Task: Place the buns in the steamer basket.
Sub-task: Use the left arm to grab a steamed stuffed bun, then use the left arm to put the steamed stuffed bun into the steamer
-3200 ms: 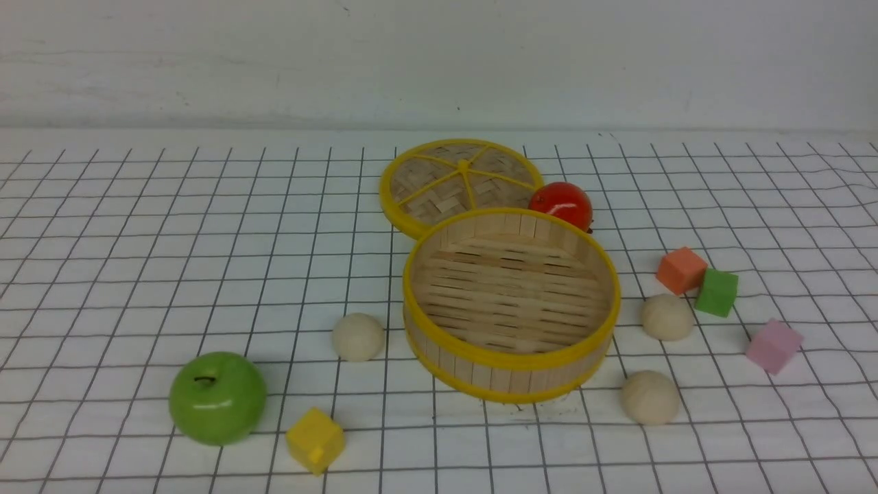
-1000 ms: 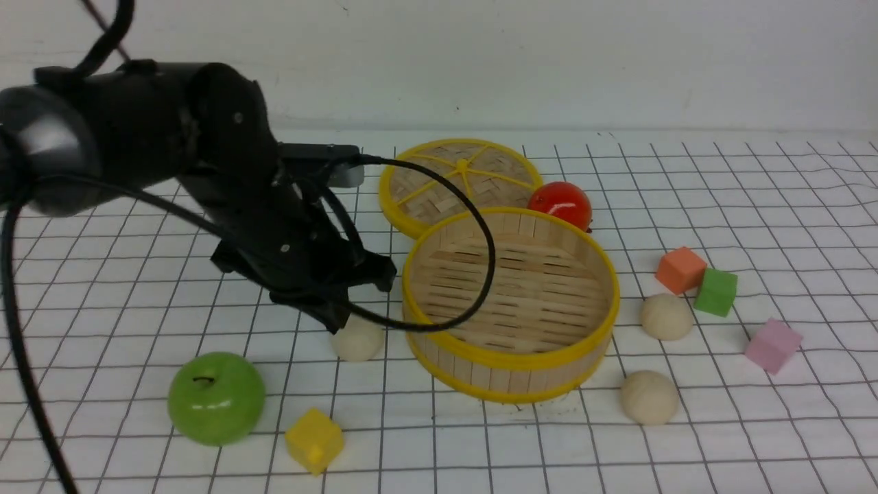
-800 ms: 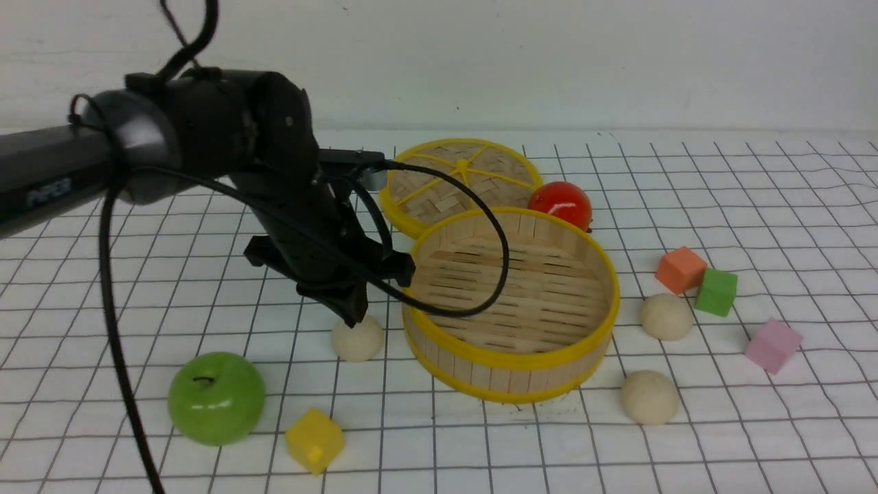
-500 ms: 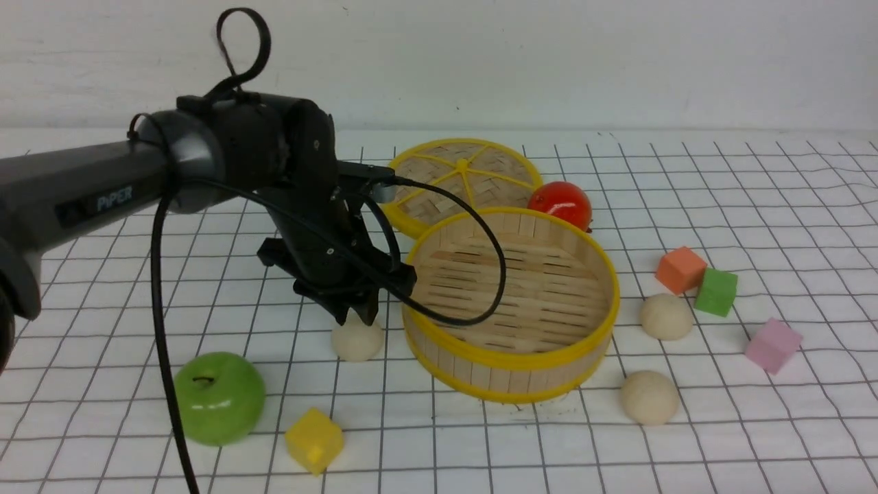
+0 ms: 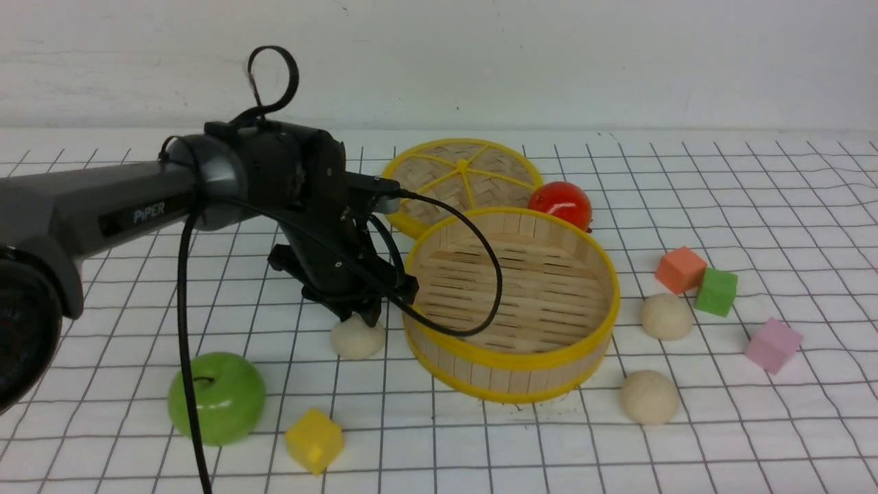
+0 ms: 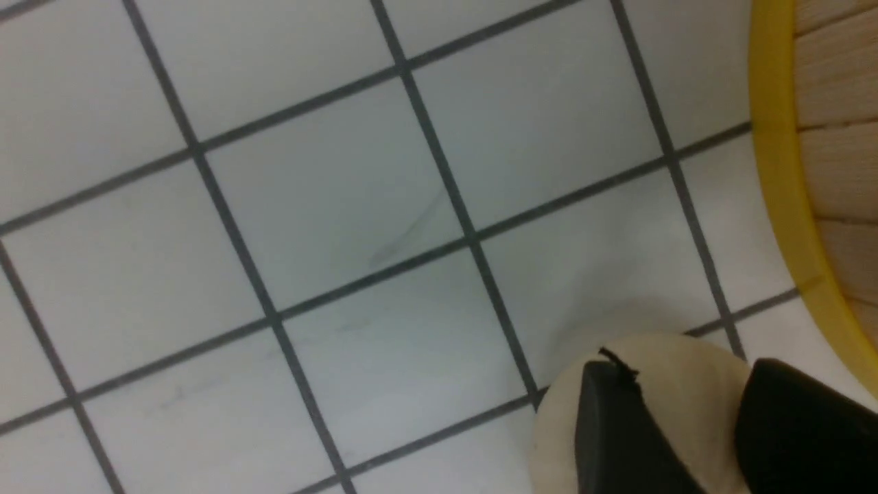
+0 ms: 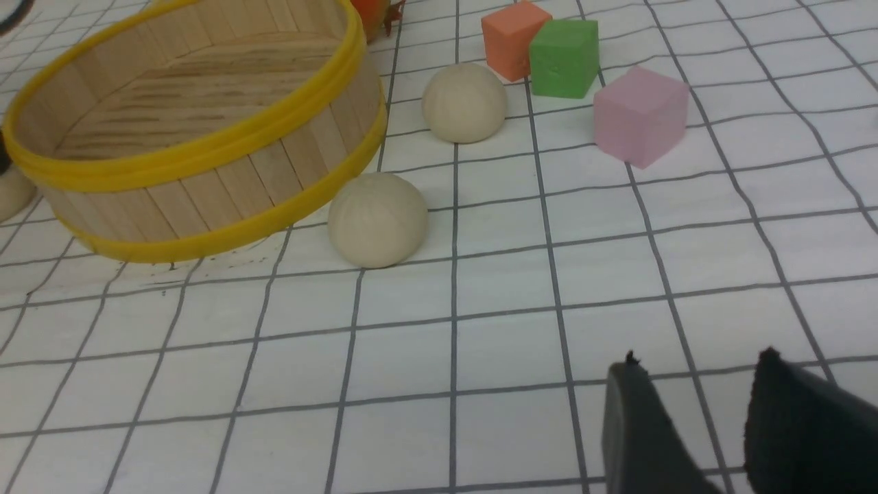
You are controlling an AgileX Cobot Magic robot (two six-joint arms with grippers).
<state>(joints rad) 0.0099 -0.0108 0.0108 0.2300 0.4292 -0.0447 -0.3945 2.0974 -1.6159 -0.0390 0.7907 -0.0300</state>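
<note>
Though right at the top of the left bun [image 5: 357, 339], not seen clamped on it: left gripper [image 5: 361, 314] with fingers [image 6: 617, 425] apart, cream dough showing in the gap in the left wrist view. Cannot tell whether the fingertips touch the dough. Left bun on the bench [image 5: 137, 302], just beside the left wall of the steamer basket [image 5: 511, 360], outside it. Nearer the camera, green apple [image 5: 217, 396] and yellow cube [image 5: 314, 439]. Right of the basket, also outside it, far right bun [image 5: 667, 317] and near right bun [image 5: 649, 396], apart from each other. Orange cube [image 5: 680, 269] and green cube [image 5: 717, 291] side by side near the far one, pink cube [image 5: 773, 345] farther right. Behind the basket, woven lid [image 5: 459, 171] lying flat, with red tomato [image 5: 560, 204] at its right edge. Right gripper [image 7: 699, 357] seen only in its wrist view, over the grid cloth, fingers apart, holding nothing.
</note>
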